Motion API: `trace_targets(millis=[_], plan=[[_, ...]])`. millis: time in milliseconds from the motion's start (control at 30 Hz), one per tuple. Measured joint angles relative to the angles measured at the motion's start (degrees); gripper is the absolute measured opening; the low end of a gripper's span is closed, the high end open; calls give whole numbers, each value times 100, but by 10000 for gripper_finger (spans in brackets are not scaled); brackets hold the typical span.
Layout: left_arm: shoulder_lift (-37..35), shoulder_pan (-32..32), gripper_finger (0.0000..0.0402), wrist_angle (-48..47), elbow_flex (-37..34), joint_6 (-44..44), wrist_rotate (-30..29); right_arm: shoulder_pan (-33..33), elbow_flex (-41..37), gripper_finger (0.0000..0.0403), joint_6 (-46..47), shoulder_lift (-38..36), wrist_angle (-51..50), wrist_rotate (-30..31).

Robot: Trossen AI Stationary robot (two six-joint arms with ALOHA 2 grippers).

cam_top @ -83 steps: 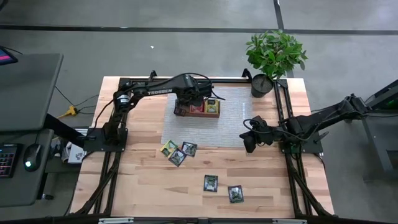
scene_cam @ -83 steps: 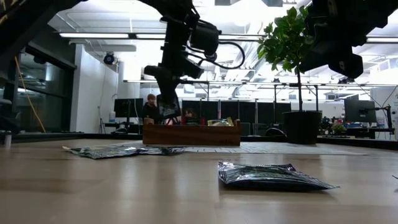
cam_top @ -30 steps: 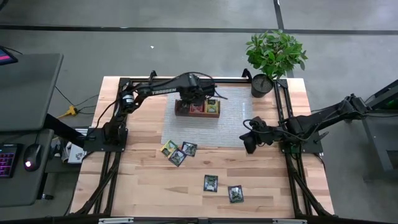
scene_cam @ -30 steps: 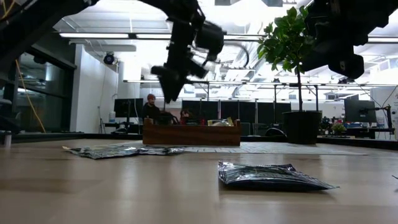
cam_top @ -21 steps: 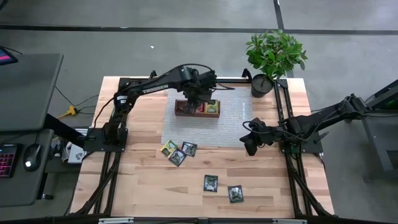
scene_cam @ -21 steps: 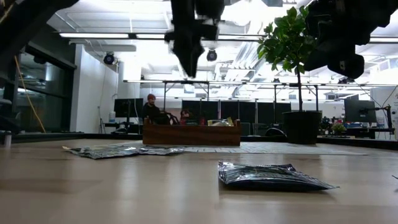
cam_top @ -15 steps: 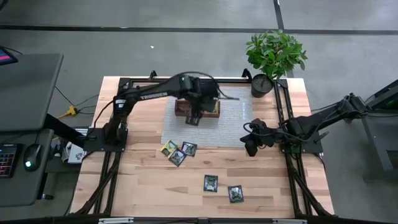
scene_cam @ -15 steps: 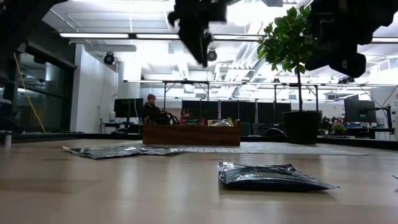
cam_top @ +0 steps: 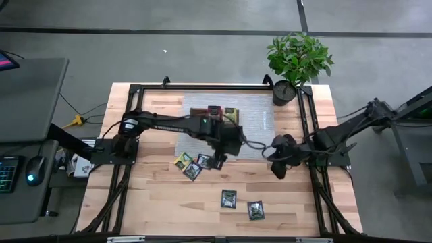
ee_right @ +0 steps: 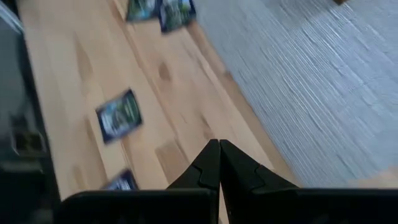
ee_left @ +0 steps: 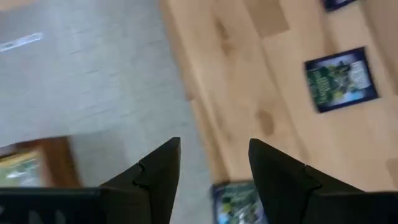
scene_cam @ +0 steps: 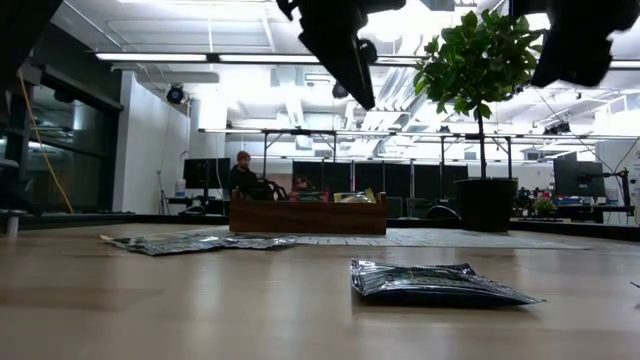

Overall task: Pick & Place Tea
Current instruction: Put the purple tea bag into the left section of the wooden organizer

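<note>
My left gripper (cam_top: 217,162) hangs open and empty above three tea packets (cam_top: 193,165) by the mat (cam_top: 253,128), right gripper (cam_top: 279,169) closed, holding nothing.

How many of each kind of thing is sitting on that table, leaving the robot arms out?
Loose tea packets: 5
Wooden tray: 1 (it holds more packets, too hidden to count)
Grey mat: 1
Potted plant: 1
Total: 8
</note>
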Motion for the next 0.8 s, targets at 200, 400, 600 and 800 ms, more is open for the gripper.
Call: trace_targets(millis=[200,400,600,800], plan=[[7,-217,186,425,-710,-176,195,571,1362,0,-281,1367,-1104,-143],[5,-559,186,656,-874,-131,327,1261,2092,0,-64,2705,-1132,-640],[5,-944,186,1156,-874,-4,509,1977,2344,0,1283,3530,-579,-780],[5,-1093,186,1490,-876,-1,581,2362,2548,0,2733,4093,-34,-404]])
